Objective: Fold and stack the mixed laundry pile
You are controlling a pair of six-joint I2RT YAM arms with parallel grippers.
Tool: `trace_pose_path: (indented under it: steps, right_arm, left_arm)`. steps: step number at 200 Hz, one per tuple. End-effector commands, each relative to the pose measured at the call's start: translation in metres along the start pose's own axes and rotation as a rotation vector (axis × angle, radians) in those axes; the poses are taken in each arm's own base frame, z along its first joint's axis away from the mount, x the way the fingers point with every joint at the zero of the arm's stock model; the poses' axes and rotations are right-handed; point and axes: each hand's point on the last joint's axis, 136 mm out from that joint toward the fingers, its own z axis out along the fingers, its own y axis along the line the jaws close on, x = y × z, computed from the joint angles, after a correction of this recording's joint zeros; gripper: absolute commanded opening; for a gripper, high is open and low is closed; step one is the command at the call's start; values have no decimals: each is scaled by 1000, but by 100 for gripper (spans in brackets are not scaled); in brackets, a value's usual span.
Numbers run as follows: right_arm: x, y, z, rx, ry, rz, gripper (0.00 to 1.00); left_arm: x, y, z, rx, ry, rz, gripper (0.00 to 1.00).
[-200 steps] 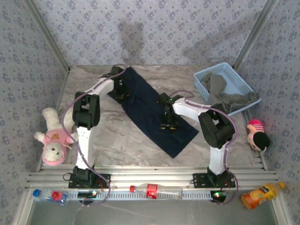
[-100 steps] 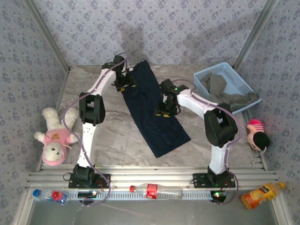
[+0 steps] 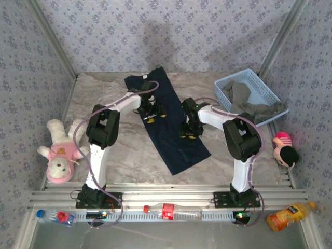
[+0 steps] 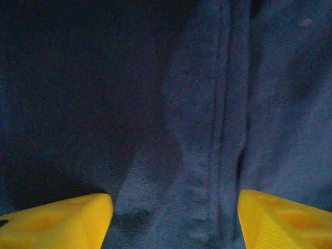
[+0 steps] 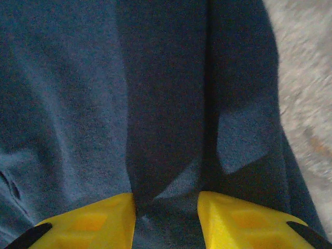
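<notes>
Top external view gives us the navy shirt as a long strip slanting from far centre toward the near right. We see the left gripper over its far half, jaws wide and empty, the right gripper at its right edge resting part open; the grey garment lies in the basket.

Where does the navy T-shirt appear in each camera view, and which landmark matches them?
Top external: the T-shirt is a long strip slanting from top middle down toward the right.
Left wrist: it spreads across the picture behind the left claw.
Right wrist: it lies behind the right claw, at left and middle; table at the right edge.
Landmark: both claws' yellow tips, which stand over the strip in the top view.
</notes>
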Motion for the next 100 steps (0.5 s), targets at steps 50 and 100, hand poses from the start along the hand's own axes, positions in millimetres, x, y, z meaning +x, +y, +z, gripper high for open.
trace_pose_path:
  steps: [50, 100]
  right_arm:
    - [74, 73, 17, -105, 136, -171, 38]
    - [51, 67, -2, -87, 80, -140, 43]
  left_arm:
    - [-14, 1, 11, -72, 13, 137, 68]
    - [-27, 14, -13, -146, -30, 130, 70]
